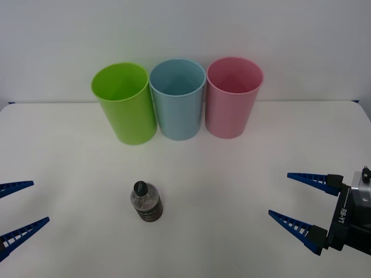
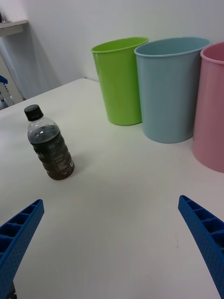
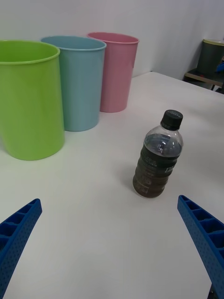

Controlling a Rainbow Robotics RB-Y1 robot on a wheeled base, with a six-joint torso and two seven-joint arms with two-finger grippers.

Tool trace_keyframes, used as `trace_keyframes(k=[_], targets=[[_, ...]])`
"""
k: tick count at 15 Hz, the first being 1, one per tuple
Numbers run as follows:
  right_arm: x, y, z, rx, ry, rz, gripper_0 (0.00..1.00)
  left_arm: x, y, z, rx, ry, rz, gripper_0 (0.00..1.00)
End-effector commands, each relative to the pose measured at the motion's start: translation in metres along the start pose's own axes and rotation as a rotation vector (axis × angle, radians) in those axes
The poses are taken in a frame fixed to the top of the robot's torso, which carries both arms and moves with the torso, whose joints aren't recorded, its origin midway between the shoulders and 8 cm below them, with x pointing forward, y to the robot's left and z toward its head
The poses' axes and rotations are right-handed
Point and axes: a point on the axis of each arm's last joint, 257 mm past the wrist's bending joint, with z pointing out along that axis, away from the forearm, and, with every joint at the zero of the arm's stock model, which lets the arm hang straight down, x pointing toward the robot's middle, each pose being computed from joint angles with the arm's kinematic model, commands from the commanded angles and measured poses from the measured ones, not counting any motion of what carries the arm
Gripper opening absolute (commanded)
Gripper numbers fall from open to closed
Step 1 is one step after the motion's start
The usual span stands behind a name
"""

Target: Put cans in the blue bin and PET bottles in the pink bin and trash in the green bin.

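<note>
A small clear PET bottle [image 1: 146, 202] [image 2: 49, 144] [image 3: 157, 161] with a black cap and dark brown liquid stands upright on the white table [image 1: 220, 174], in front of the bins. Three bins stand in a row at the back: the green bin [image 1: 124, 104] [image 2: 120, 79] [image 3: 29, 100] on the left, the blue bin [image 1: 178, 99] [image 2: 170, 88] [image 3: 80, 81] in the middle, the pink bin [image 1: 233, 97] [image 2: 212, 107] [image 3: 114, 70] on the right. My left gripper [image 1: 14, 211] is open at the left edge. Open as well, my right gripper [image 1: 298, 200] hangs at the right. Neither holds anything.
A white wall rises behind the bins. Bare table surface lies between the bottle and both grippers. In the left wrist view a dark piece of furniture [image 3: 209, 65] stands beyond the table's far edge.
</note>
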Motion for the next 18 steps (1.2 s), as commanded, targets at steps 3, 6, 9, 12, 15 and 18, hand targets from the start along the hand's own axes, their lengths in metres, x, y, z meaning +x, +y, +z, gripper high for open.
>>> trace_keyframes(k=[3, 6, 9, 12, 15, 18], targets=[[0.000, 0.000, 0.000, 0.000, 0.000, 0.000, 1.00, 0.000, 0.000, 0.000, 0.000, 0.000, 0.000, 1.00], [0.000, 0.000, 0.000, 0.000, 0.000, 0.000, 1.00, 0.001, 0.002, 0.003, -0.021, -0.027, -0.018, 1.00], [0.000, 0.000, 0.000, 0.000, 0.000, 0.000, 1.00, -0.012, 0.003, 0.005, -0.031, -0.046, 0.020, 1.00], [0.000, 0.000, 0.000, 0.000, 0.000, 0.000, 1.00, -0.004, -0.008, 0.004, -0.012, -0.021, 0.020, 1.00], [0.000, 0.000, 0.000, 0.000, 0.000, 0.000, 1.00, 0.011, -0.029, 0.017, 0.041, -0.011, -0.013, 1.00], [0.000, 0.000, 0.000, 0.000, 0.000, 0.000, 1.00, 0.029, -0.042, 0.039, 0.088, -0.016, -0.033, 1.00]])
